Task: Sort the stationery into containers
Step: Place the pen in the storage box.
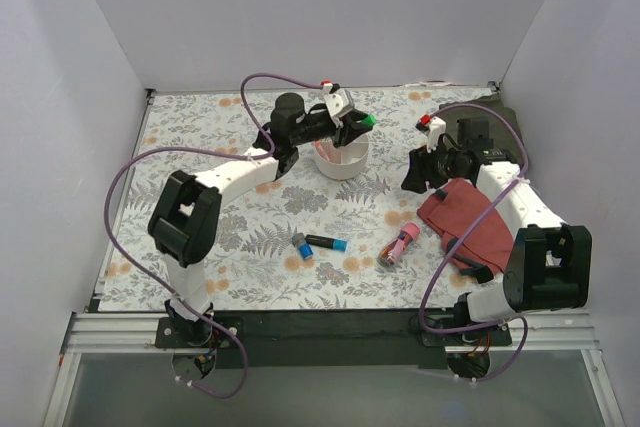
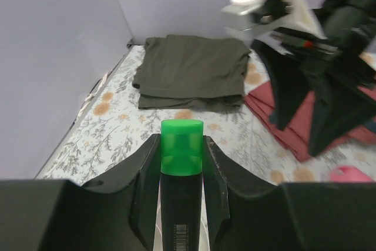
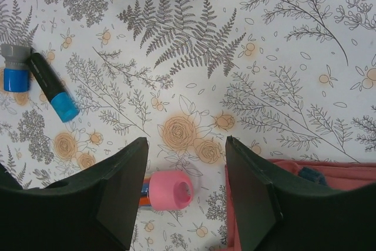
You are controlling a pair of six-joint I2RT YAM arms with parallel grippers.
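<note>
From above, the left claw (image 1: 352, 127) hangs just over the cup (image 1: 340, 159). Its wrist view shows it pinching the green-capped marker (image 2: 181, 157) below the cap; the marker is likely light, stiff and slick, best held mid-barrel. The right claw (image 3: 187, 145) is spread, with the fat pink marker (image 3: 170, 191) beneath, between its fingers.

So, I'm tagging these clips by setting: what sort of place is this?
Probably a robot test booth: plain white walls box in a flower-patterned table, and a left arm and a right arm are bolted to a metal frame.

You see glossy plastic on the green-capped marker (image 2: 182, 148), matt black plastic fingers (image 2: 145, 189), a matt printed bench cover (image 3: 282, 86), soft olive cloth (image 2: 191, 69) and red cloth (image 1: 470, 222)
</note>
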